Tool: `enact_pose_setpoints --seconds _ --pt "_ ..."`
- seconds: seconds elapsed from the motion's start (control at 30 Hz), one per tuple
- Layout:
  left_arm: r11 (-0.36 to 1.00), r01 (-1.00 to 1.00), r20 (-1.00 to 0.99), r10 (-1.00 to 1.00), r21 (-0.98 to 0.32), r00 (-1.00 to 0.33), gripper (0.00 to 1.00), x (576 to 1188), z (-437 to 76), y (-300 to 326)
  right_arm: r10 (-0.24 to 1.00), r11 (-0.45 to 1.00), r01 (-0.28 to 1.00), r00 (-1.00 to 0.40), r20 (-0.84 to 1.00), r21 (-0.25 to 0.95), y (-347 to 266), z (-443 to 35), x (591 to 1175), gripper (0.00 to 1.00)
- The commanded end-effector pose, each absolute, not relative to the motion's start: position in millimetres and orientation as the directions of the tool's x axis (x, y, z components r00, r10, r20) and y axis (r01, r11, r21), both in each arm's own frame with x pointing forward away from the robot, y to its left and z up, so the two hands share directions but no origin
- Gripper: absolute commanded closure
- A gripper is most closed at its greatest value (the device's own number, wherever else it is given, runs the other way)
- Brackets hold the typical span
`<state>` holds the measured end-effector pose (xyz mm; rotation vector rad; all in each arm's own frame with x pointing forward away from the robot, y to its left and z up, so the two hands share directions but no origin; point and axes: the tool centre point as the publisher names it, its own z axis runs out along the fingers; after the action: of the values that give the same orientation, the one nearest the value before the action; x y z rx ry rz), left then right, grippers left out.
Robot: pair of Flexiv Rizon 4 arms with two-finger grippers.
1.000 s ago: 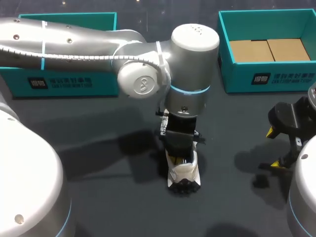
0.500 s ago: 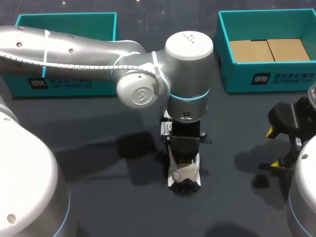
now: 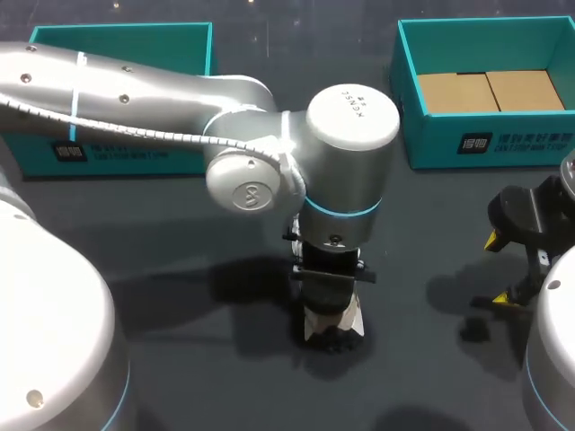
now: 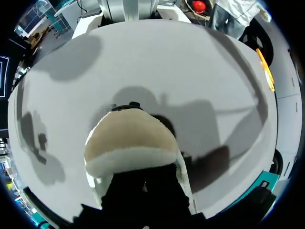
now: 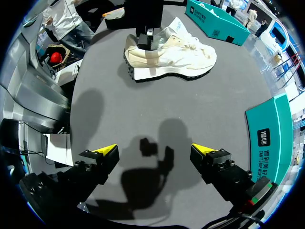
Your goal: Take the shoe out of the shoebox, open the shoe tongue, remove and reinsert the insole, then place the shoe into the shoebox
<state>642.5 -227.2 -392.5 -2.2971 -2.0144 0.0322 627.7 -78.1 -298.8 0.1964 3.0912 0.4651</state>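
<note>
Lower now than half a second ago, the left arm's wrist covers more of the shoe [image 3: 334, 325], and only the heel end shows in the head view. The right arm has not shifted. The shoe stands upright mid-table [image 3: 422, 215], outside the shoebox [image 3: 409, 108], which sits at the far right with a cardboard floor. A second teal box [image 3: 121, 148] sits far left. The left gripper [image 5: 144, 39] reaches down into the shoe's opening near the heel; it is shut, but whether it is pinching anything I cannot tell. The right gripper [image 5: 155, 150] hovers over bare table, well apart from the shoe, spread wide and holding nothing.
</note>
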Motion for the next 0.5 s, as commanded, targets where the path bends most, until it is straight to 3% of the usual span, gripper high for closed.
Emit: enact_pose_setpoints --seconds 0.03,0.33,0.5 --pt "-0.106 0.992 0.048 0.993 -0.071 0.11 1.0 647 -416 -236 0.126 0.948 0.122 -0.992 0.006 0.293 -79 -298 625 0.0" --pt "-0.038 0.999 -0.115 0.993 -0.011 0.037 1.0 655 -387 -241 0.126 0.948 0.122 -0.992 0.006 0.293 -79 -298 625 0.0" --pt "-0.067 0.997 -0.179 0.982 -0.039 0.059 1.0 646 -363 -242 0.126 0.948 0.122 -0.992 0.006 0.293 -79 -298 625 0.0"
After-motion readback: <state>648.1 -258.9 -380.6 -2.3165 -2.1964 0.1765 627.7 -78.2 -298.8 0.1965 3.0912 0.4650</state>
